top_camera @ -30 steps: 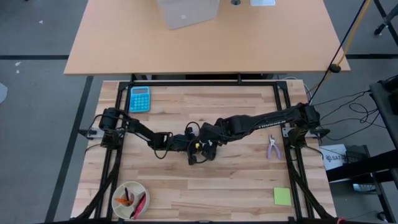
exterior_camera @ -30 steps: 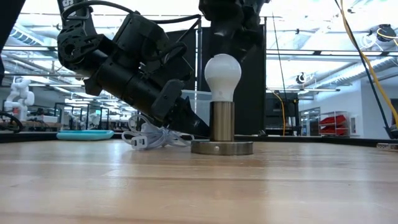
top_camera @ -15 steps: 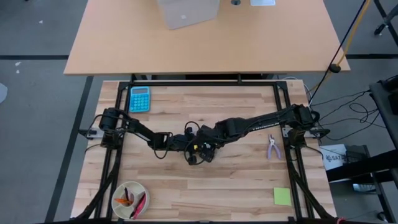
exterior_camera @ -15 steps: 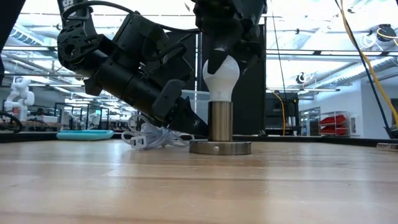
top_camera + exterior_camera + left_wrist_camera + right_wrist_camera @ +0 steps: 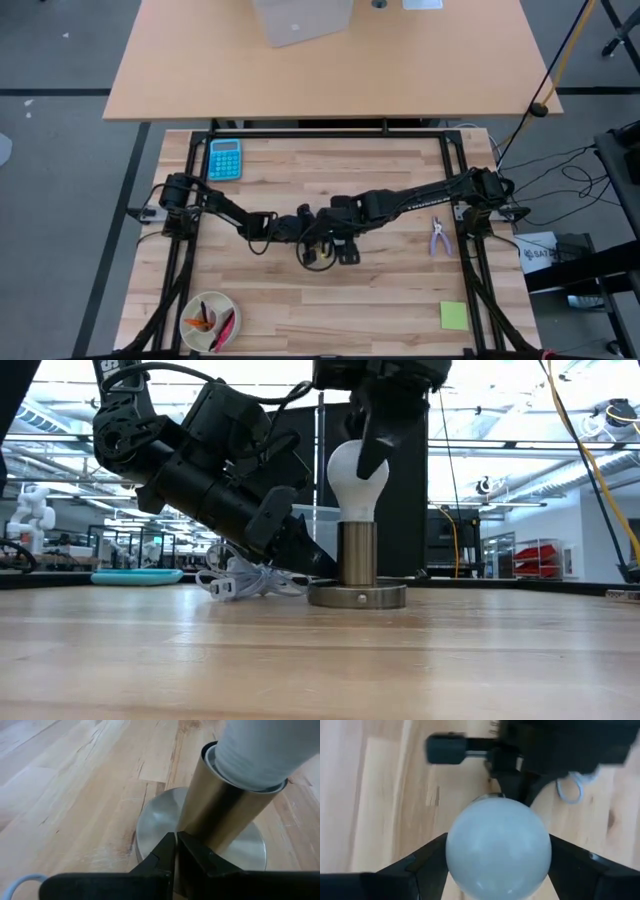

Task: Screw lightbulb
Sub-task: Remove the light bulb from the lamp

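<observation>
A white lightbulb (image 5: 350,485) stands upright with its narrow end in the brass tube (image 5: 356,555) of a socket. The socket's round metal disc (image 5: 356,597) lies flat mid-table. My right gripper (image 5: 365,450) comes down from above and is shut on the bulb's globe (image 5: 497,845); in the high view it (image 5: 325,245) hides the bulb. My left gripper (image 5: 176,851) is shut and slants down from the table's left side to the foot of the tube (image 5: 220,810). My left gripper sets its shut fingertips (image 5: 172,842) on the top of the socket's disc (image 5: 155,820), right at the foot of the tube. It comes slanting down from the table's left side. The disc lies flat on the table. My right gripper pinches the globe's widest part between its two fingers, one on each side (image 5: 427,857) (image 5: 570,857). The fingers point steeply down from above. The bulb stands upright in the socket tube, one finger (image 5: 375,445) crossing the globe's near face in the low view.
A white coiled cable (image 5: 240,582) lies behind my left gripper. A teal calculator (image 5: 224,158) is at the far left, pliers (image 5: 438,237) at the right, a green note (image 5: 454,316) near right, and a bowl (image 5: 210,322) near left.
My right gripper has come down from just above the bulb and closed around the globe. It has rolled about its own axis, so that one finger now crosses the globe's near face. The socket and my left gripper have stayed in place.
</observation>
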Robot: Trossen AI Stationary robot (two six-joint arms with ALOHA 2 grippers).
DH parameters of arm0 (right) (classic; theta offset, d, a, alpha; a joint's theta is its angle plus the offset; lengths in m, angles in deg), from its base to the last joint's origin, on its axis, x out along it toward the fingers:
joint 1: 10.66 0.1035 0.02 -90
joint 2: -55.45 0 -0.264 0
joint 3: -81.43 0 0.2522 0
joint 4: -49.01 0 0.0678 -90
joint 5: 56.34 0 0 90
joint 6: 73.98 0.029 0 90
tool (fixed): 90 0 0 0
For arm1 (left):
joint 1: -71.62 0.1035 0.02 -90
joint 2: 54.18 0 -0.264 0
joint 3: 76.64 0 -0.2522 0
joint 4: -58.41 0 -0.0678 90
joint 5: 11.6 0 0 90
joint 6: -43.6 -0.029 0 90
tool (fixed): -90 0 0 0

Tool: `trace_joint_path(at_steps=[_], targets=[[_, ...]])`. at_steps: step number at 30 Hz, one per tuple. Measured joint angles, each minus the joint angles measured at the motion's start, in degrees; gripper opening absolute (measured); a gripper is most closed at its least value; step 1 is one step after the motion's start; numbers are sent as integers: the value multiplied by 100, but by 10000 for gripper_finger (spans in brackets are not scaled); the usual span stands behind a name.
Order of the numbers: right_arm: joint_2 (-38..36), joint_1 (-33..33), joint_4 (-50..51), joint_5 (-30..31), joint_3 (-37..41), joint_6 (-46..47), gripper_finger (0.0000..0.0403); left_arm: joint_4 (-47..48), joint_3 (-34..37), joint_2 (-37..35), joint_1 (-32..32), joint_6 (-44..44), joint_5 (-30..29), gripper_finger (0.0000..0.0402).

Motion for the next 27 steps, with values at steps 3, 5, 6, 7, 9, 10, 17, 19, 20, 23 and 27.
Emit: trace_joint_path(at_steps=[3, 5, 6, 7, 9, 10, 17, 19, 20, 23, 27], targets=[[0, 0, -15, -21, 0, -922, 281, -4, 0, 0, 0, 11, 8, 28], [0, 2, -52, -19, 0, -1491, 282, -15, 0, 0, 4, 64, 21, 28], [0, 2, -66, -16, 0, -1712, 282, -15, 0, -2, 4, 95, 26, 28], [0, 2, -85, -14, 0, -1906, 282, -15, 0, -2, 4, 99, 25, 28], [0, 2, -165, 4, 1, -2092, 283, -15, 0, -2, 4, 111, 29, 28], [0, 2, -204, 25, 6, -2117, 284, -13, 0, -4, 4, 116, 31, 28], [2, -10, -464, 246, 0, -847, 314, 51, -11, -4, -2, 62, 92, 28], [2, -9, -452, 218, 0, -328, 324, 54, -11, -4, 0, 70, 92, 28], [2, 6, -447, 204, 0, -97, 328, 55, -11, -4, 0, 70, 92, 28], [2, 66, -430, 160, 0, 610, 342, 55, -11, -2, 0, 80, 90, 28], [2, 130, -425, 153, 0, 1769, 354, 55, -11, -2, 0, 95, 90, 28]])
